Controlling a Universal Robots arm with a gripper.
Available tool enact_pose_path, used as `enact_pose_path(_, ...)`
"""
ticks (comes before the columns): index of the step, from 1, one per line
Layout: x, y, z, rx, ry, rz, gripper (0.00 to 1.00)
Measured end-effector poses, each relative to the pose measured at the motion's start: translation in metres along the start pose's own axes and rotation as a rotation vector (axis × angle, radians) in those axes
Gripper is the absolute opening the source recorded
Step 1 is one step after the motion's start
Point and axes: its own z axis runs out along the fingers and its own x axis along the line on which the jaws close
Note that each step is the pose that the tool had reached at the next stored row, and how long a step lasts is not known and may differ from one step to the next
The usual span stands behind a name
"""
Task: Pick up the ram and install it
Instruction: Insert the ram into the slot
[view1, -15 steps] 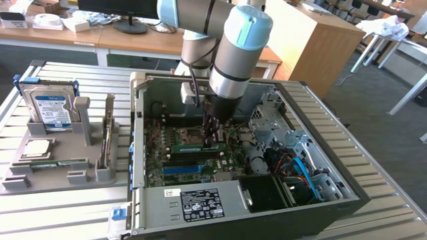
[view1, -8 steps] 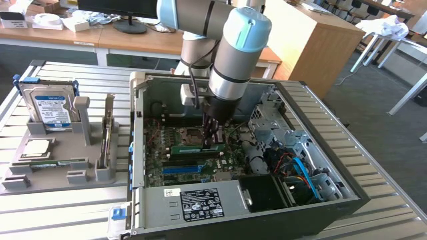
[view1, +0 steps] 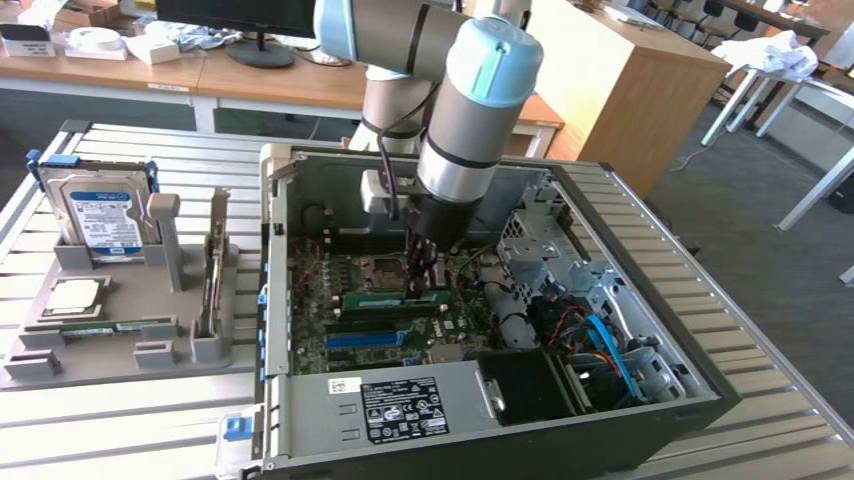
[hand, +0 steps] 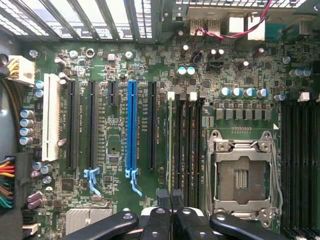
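Grip status: my gripper (hand: 171, 198) is clamped on the ram (hand: 170, 145), held edge-on along the memory slots (hand: 188, 150) beside the processor socket (hand: 242, 176).

Wooden desks (view1: 267, 85) and a wooden cabinet (view1: 634, 90) stand on grey floor (view1: 747, 210).

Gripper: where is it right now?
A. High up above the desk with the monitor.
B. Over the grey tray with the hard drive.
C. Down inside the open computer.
C: the gripper reaches down inside the open computer, shut on the ram over the green board.
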Motion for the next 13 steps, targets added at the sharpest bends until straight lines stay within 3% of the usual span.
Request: enact_pose_path(13, -0.0012, -0.0001, 0.0027, -0.0001, 0.0002, 0.0, 0.11)
